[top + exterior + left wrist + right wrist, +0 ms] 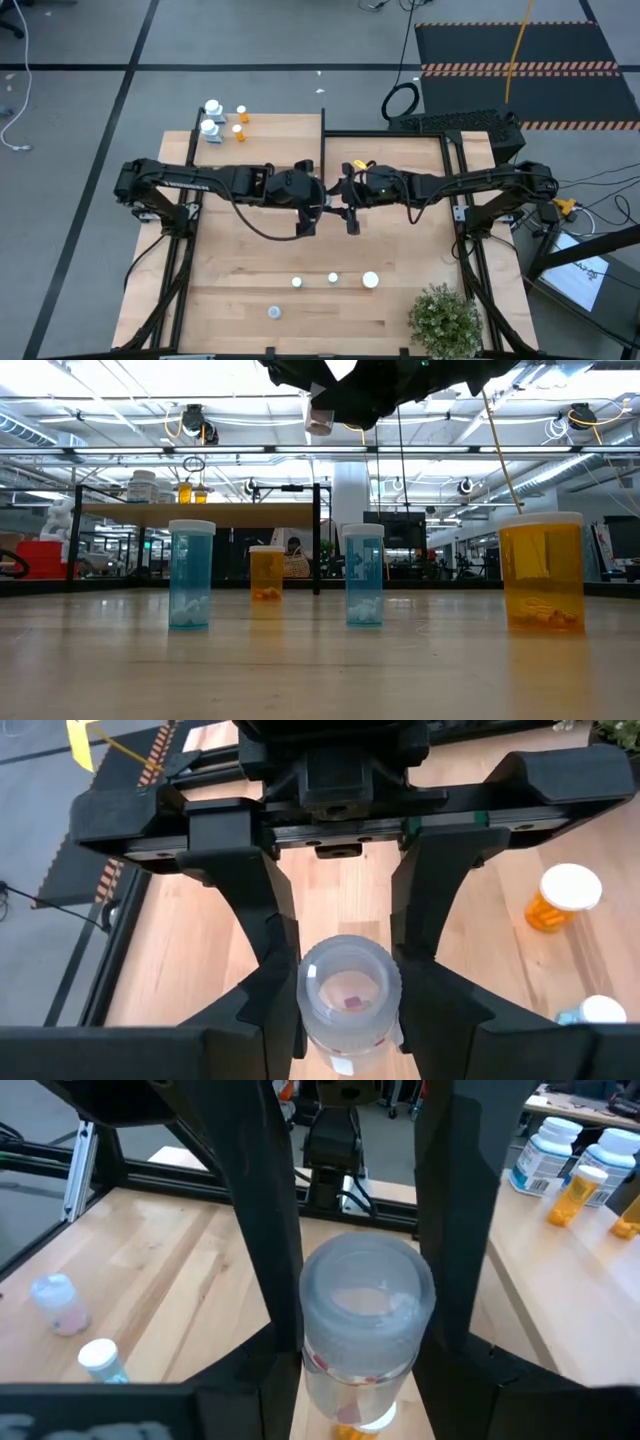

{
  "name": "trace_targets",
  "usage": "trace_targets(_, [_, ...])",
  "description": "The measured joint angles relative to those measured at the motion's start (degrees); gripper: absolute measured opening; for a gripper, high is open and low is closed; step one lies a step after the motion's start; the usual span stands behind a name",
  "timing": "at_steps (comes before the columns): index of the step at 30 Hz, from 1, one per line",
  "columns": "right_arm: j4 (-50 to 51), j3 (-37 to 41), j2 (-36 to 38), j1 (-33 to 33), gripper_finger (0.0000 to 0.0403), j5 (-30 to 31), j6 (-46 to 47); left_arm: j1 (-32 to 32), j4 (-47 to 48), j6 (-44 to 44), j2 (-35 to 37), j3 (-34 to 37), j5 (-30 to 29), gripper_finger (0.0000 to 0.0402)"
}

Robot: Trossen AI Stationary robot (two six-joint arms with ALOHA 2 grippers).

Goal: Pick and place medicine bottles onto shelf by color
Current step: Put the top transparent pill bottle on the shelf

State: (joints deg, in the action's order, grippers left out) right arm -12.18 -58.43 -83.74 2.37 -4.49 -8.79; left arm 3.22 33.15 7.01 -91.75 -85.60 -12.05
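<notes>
High over the middle of the table, a whitish translucent medicine bottle (345,1000) hangs between both grippers. My left gripper (345,1025) reaches in from the table's left and my right gripper (365,1370) from its right, and each is shut on the bottle. In the low view the bottle (320,420) shows just under the dark hands. The shelf (222,140) stands at the far left with white bottles (211,118) and orange bottles (240,123) on it. Several more bottles (333,279) stand upright near the front edge. My left gripper pinches the bottle's round sides (303,1010) between its two fingers. It comes from the table's left, slanting a little downward. The bottle is lifted clear of the table. My right gripper pinches the same bottle by its round sides (312,1330) between its two fingers. It comes almost level from the table's right, facing the left gripper. The bottle is clear of the table.
A green potted plant (443,318) stands at the near right corner. In the low view two blue bottles (192,575) (364,575) and two orange ones (266,573) (541,572) stand on the tabletop. Black frame rails (465,210) run along the table's sides.
</notes>
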Motion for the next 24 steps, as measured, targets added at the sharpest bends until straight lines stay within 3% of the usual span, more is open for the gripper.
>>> trace_targets(7, [-0.46, -0.19, 1.14, -0.03, 0.0222, 1.37, 0.66, 0.00, 1.18, 1.60, 1.72, 0.04, 0.02, 0.0158])
trace_targets(14, [6.26, -0.17, 5.97, -0.02, 0.0288, 3.17, -1.18, -1.36, 4.43, 2.40, 7.26, 0.09, 0.02, 0.0147])
trace_targets(21, [13.88, -0.14, 11.22, -0.02, 0.0293, 2.95, -5.11, -8.22, 8.70, 9.04, 13.90, 0.10, 0.48, 0.0159])
trace_targets(24, [15.95, 0.73, 12.63, 0.04, 0.0288, 2.94, -6.68, -13.64, 7.93, 12.29, 16.03, -0.01, 5.47, 0.0152])
